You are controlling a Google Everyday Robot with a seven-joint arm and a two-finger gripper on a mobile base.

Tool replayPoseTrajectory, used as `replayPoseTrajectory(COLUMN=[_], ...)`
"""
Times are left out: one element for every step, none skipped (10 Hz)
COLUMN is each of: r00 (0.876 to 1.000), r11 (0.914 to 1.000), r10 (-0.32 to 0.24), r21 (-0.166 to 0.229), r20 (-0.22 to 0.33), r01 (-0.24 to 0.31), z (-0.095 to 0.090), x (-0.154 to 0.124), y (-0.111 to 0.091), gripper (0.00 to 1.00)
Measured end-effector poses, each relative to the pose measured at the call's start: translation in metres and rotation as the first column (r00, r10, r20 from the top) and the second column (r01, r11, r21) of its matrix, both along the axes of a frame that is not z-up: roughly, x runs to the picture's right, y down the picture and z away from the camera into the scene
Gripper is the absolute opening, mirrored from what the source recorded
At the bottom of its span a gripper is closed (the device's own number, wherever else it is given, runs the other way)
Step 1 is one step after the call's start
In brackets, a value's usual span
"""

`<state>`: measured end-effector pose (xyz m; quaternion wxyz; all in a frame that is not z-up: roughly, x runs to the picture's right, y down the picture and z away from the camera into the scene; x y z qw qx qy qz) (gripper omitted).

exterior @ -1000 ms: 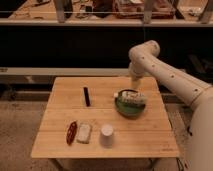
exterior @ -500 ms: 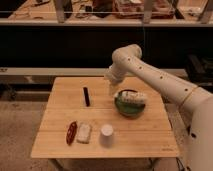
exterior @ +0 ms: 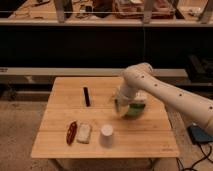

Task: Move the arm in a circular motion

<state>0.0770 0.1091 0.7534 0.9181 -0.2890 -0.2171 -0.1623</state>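
Observation:
The cream-white arm reaches in from the right edge. Its rounded joint stands above the right half of the wooden table. From that joint the last segment runs down and left to the gripper. The gripper hangs low over the left edge of a green bowl and hides part of it.
A thin black bar lies left of the gripper. Near the front edge are a red packet, a pale packet and a white cup. A dark shelf unit runs behind the table.
The arm's joint swung left from above the bowl, then came back right and lower. The gripper end now hangs over the bowl's left edge. The table objects have not moved.

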Motion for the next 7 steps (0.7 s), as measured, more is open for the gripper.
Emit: replayPoseTrajectory(r00=[0.999,0.999,0.998,0.997,0.997,0.997,0.996], r11=[0.9991,0.9978,0.9957,0.9950,0.9949,0.9947,0.9945], r10=[-0.030,-0.047,-0.067,-0.073,-0.075,-0.076,-0.079], r21=[-0.031,-0.046,-0.064,-0.069,-0.070,-0.071,-0.071], r20=[0.010,0.014,0.010,-0.017,-0.032,-0.032,-0.030], r01=[0.030,0.048,0.067,0.072,0.072,0.074,0.076], z=[-0.011,-0.016,-0.019,-0.017,-0.015,-0.016,-0.016], x=[0.015,0.025,0.038,0.057,0.066,0.065,0.064], y=[0.022,0.032,0.043,0.043,0.042,0.042,0.042], gripper=[0.65,0.65,0.65,0.65,0.65,0.65,0.65])
